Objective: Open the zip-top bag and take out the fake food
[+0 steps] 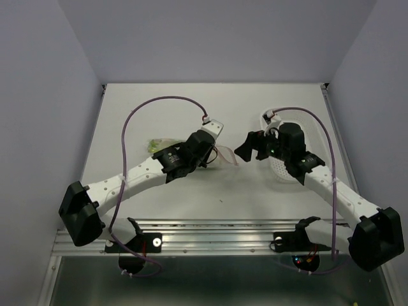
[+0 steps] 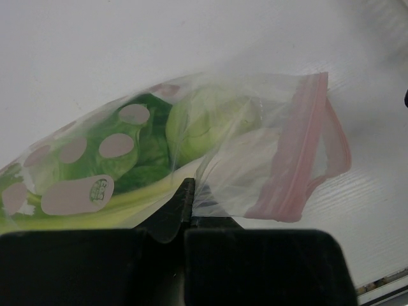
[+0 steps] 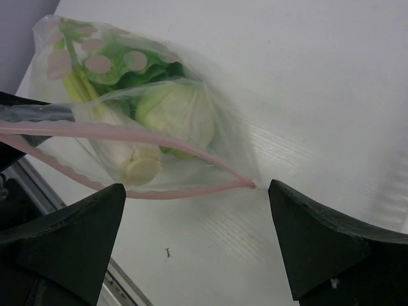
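Observation:
The zip-top bag (image 2: pixel 255 159) lies on the white table, and its pink zipper mouth (image 3: pixel 159 191) stands open. Inside it are a pale green lettuce ball (image 3: pixel 175 115), a dark green leaf (image 2: pixel 143 159), yellow-green strips (image 2: pixel 95 213) and a pale round piece (image 3: pixel 141 167). My left gripper (image 2: pixel 189 191) is shut on a fold of the bag's clear plastic near the mouth. In the top view it (image 1: pixel 205 156) covers most of the bag (image 1: pixel 224 157). My right gripper (image 3: pixel 197 186) is open and empty just in front of the bag's mouth, not touching it; it also shows in the top view (image 1: pixel 250 148).
A white perforated basket (image 1: pixel 285 171) sits under my right arm at the right of the table. The metal rail (image 1: pixel 217 233) runs along the table's near edge. A small dark speck (image 3: pixel 167 253) lies on the table near the right gripper.

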Controlling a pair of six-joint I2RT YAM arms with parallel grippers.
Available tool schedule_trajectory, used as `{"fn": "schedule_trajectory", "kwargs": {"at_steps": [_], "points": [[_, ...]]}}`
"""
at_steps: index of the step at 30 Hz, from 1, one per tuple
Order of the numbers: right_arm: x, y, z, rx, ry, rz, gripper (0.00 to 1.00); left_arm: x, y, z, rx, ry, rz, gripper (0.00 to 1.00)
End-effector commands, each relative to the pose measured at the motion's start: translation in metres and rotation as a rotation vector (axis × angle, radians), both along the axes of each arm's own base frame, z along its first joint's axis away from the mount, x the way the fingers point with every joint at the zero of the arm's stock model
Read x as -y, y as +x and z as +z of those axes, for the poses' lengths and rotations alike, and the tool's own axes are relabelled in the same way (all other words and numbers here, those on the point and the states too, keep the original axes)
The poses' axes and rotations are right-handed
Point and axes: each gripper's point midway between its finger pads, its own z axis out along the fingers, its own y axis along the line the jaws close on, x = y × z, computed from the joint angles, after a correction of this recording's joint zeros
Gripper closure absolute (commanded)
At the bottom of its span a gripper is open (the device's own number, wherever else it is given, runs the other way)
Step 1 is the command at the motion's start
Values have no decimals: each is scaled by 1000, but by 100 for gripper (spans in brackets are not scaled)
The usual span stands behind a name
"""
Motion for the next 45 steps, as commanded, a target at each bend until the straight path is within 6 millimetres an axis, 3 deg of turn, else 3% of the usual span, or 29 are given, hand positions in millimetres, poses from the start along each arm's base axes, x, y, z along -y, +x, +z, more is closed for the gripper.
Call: {"fn": "schedule_trajectory", "kwargs": {"at_steps": [1,10,19,29,45], "points": [[-17,-17,10,-113,130,63,0,6,3,6,33,-22,17,100],[-36,-25,10,-170,246,153,1,9,-4,9,35,-28,2,100],[-48,-18,-1,-224,283,140,2,15,-10,8,35,-22,-19,100],[-78,-24,-6,-203,295,251,5,19,-14,7,31,-24,-33,100],[-85,-29,-34,-327,311,251,7,26,-20,7,28,-46,-58,100]]}}
